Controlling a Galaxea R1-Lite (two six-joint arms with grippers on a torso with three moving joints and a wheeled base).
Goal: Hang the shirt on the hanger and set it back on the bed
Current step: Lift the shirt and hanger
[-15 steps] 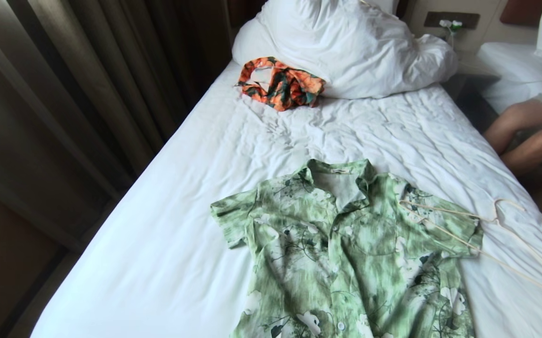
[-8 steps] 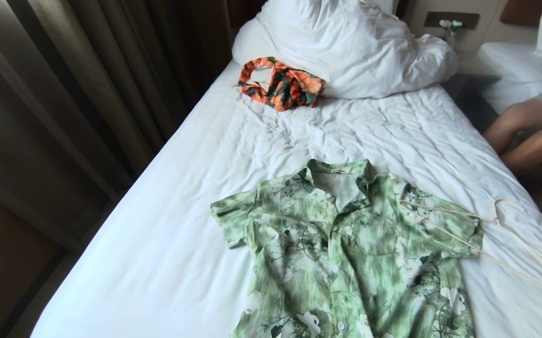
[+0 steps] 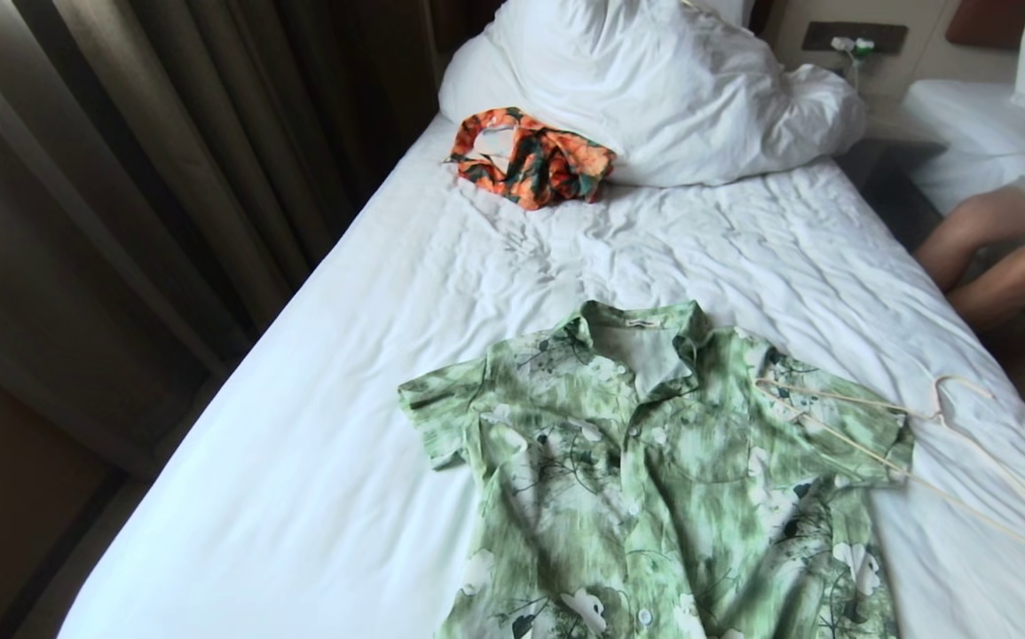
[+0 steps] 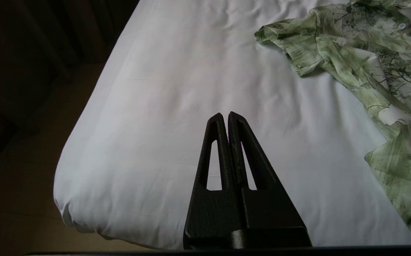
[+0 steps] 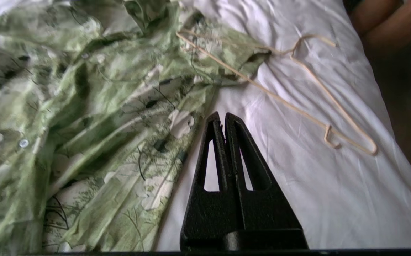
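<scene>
The green and white floral shirt (image 3: 654,479) lies flat and face up on the bed (image 3: 317,497), collar toward the pillows. The cream hanger (image 3: 929,444) lies to its right, one end resting on the shirt's right sleeve, the hook pointing up the bed. Neither arm shows in the head view. My left gripper (image 4: 225,114) is shut and empty above bare sheet, left of the shirt (image 4: 362,67). My right gripper (image 5: 222,115) is shut and empty above the sheet beside the shirt's (image 5: 84,117) right hem, short of the hanger (image 5: 298,96).
An orange and dark green garment (image 3: 530,160) lies by the white pillows (image 3: 654,89). Dark curtains (image 3: 166,177) hang along the bed's left side. A person's legs (image 3: 1000,257) sit at the right, by a second bed (image 3: 973,133).
</scene>
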